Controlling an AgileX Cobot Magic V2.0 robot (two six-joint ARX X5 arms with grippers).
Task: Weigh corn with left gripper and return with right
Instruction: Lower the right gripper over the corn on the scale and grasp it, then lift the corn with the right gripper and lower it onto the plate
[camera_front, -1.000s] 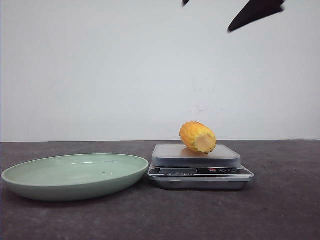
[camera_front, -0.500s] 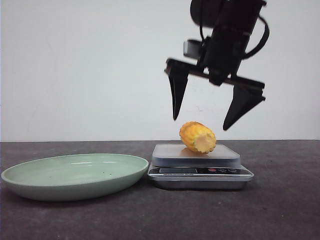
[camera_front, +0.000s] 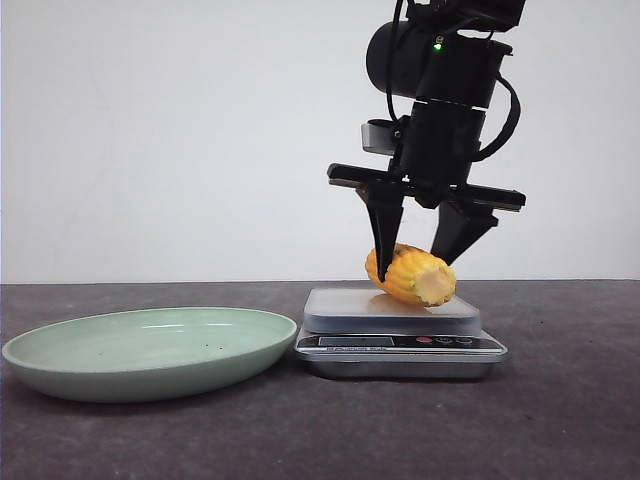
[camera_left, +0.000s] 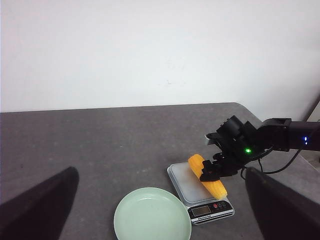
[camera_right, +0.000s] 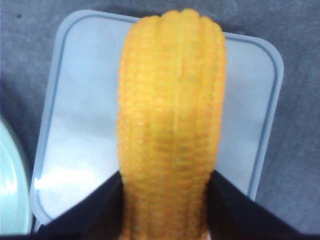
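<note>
Yellow corn sits pinched between the right gripper's narrow fingers; its rounded ridges could slip, rolling off the scale.

Layout on the dark grey tabletop: the shallow pale-green round plate lies left, the flat silver kitchen scale just beside it on the right. The stubby yellow-orange corn cob sits on the scale, between the right gripper's black fingers, directly beneath that arm.

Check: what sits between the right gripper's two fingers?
The corn, its sides against both fingers of the right gripper, above the scale; clearest in the right wrist view.
</note>
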